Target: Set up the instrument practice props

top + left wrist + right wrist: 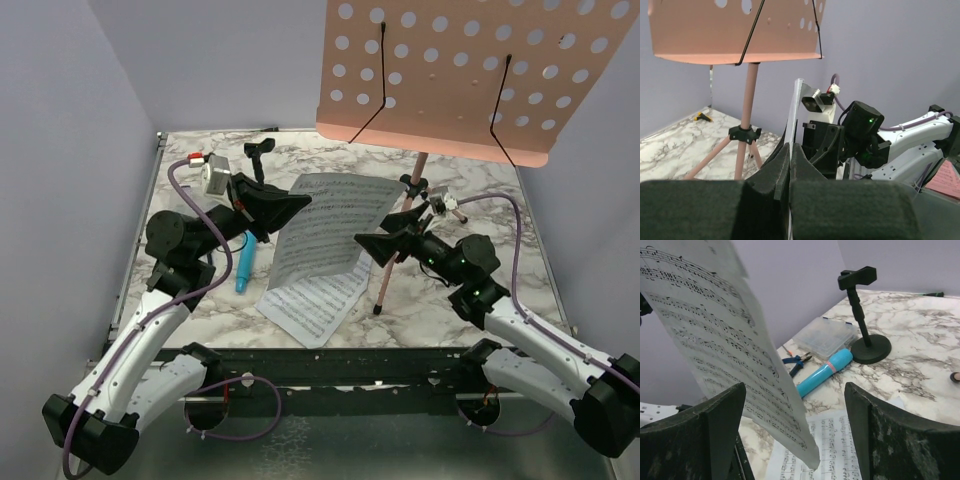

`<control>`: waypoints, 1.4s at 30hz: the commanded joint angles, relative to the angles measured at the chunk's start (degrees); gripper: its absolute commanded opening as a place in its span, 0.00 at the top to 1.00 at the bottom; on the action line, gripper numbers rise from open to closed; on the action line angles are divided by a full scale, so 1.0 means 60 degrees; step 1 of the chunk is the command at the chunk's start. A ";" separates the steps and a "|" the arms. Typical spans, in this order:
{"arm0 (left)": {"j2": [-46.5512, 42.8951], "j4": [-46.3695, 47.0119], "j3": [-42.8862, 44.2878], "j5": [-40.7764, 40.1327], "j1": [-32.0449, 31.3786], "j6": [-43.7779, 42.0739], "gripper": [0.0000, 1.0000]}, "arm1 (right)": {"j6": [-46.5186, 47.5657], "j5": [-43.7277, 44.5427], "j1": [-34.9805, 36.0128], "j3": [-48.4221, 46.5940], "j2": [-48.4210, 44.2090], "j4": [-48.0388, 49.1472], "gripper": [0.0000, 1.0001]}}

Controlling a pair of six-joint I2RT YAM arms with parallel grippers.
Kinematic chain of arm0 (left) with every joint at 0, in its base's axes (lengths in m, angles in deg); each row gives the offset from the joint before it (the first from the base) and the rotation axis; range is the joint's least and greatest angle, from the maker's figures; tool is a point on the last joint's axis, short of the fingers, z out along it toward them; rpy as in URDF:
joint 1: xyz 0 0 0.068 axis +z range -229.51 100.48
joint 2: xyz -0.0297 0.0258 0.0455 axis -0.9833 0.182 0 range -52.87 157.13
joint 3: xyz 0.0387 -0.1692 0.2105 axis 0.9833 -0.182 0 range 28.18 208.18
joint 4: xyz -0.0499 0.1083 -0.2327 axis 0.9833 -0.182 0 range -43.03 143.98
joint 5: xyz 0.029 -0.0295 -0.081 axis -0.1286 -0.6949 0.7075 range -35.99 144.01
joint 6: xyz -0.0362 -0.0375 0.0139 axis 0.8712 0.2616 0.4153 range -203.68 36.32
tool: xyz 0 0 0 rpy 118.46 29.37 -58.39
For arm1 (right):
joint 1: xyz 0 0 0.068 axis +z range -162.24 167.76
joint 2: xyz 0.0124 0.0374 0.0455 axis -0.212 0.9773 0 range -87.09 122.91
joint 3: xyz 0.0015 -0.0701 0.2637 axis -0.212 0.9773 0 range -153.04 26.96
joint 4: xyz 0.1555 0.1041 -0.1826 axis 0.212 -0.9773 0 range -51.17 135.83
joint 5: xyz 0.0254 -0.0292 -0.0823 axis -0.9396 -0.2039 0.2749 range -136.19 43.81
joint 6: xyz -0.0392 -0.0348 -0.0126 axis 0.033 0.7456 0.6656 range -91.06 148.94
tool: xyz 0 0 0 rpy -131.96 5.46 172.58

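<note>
My left gripper (300, 203) is shut on the edge of a white sheet-music page (325, 225) and holds it upright above the table; in the left wrist view its fingers (782, 160) pinch the page's thin edge (796, 110). A second page (315, 300) lies flat below. My right gripper (375, 245) is open, and the hanging page (715, 325) dangles between its fingers (860, 405) without touching them. The pink music stand (450, 70) rises at the back right on its pole (400, 230). A blue microphone (243, 265) lies left of the pages. The black mic stand (258, 150) is upright at the back.
A clear plastic compartment box (827, 335) and blue-handled pliers (795, 361) lie beside the microphone (822, 372) and mic stand (865, 340). The stand's tripod legs (715, 155) spread over the marble table (470, 290). Grey walls close in the back and sides.
</note>
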 commanded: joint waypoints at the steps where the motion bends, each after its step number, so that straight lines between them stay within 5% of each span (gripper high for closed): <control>1: -0.0314 0.0585 0.0188 0.0236 -0.0021 0.0290 1.00 | -0.0640 -0.1030 0.0059 -0.0397 0.0339 0.1459 0.18; 9: -0.0290 0.1049 -0.0014 -0.0112 -0.0021 0.0478 1.00 | -0.1447 -0.3170 0.0058 -0.1386 0.1425 0.2789 0.28; 15: -0.0184 0.1051 -0.0242 -0.0335 -0.0021 0.0518 1.00 | -0.1599 -0.3162 0.0058 -0.1597 0.1529 0.2980 0.72; 20: -0.0121 0.1051 -0.0553 -0.0469 -0.0024 0.0473 1.00 | -0.1226 -0.2743 0.0069 -0.1671 0.1193 0.2313 0.98; 22: -0.0038 0.1051 -0.0672 -0.0525 -0.0021 0.0456 0.91 | -0.0981 -0.2529 0.0059 -0.1700 0.0999 0.1918 0.99; 24: 0.0111 0.0979 -0.0798 -0.0576 -0.0021 0.0427 0.56 | -0.0747 -0.2255 0.0061 -0.1736 0.0763 0.1473 0.99; 26: 0.0271 0.0737 -0.0879 -0.0534 -0.0021 0.0380 0.40 | -0.0540 -0.1963 0.0059 -0.1766 0.0491 0.0974 0.99; 42: 0.0358 0.0143 -0.1575 0.1058 -0.0020 -0.0546 0.35 | 0.0480 -0.1746 0.0059 -0.2463 -0.0667 -0.1920 0.99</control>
